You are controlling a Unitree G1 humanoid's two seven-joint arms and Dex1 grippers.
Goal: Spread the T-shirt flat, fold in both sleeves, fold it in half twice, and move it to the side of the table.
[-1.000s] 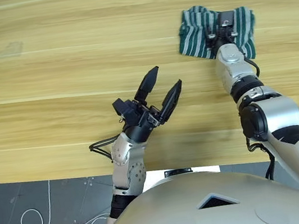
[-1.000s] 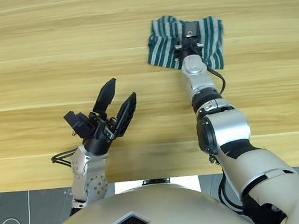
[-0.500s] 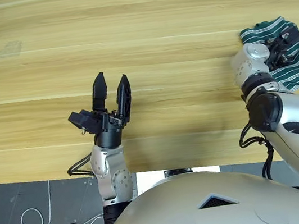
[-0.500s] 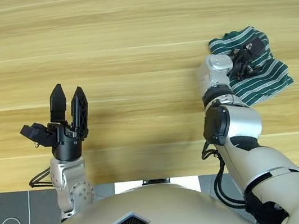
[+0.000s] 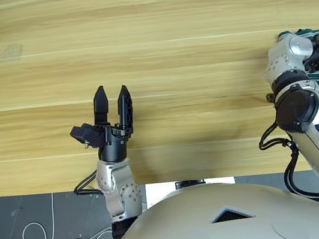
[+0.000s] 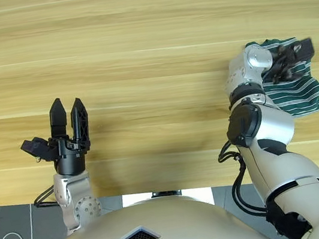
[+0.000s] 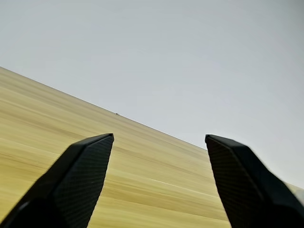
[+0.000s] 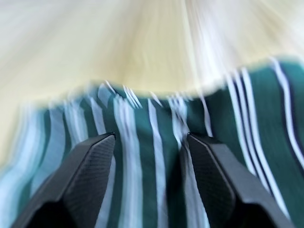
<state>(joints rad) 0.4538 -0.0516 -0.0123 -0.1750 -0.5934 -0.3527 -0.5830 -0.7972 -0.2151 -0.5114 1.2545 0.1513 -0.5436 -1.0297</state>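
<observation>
1. Your folded T-shirt [image 6: 294,91] lies at the counter's [image 5: 144,25] 3 o'clock side, right under the right pincer [image 8: 150,142], so the right arm is the nearer one.
2. That pincer looks released, spread over the stripes. The left pincer [image 5: 112,93], also released, hangs well apart toward 9 o'clock.
3. The bundle's long axis probably runs from 11 to 5 o'clock.

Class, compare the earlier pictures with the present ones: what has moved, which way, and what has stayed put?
The right end effector, pressed on the folded T-shirt, has swept it from the middle of the table to the right side, nearer the robot. The left end effector has pulled back and leftward and narrowed, though it is open. Nothing was let go; the table is unchanged.
</observation>
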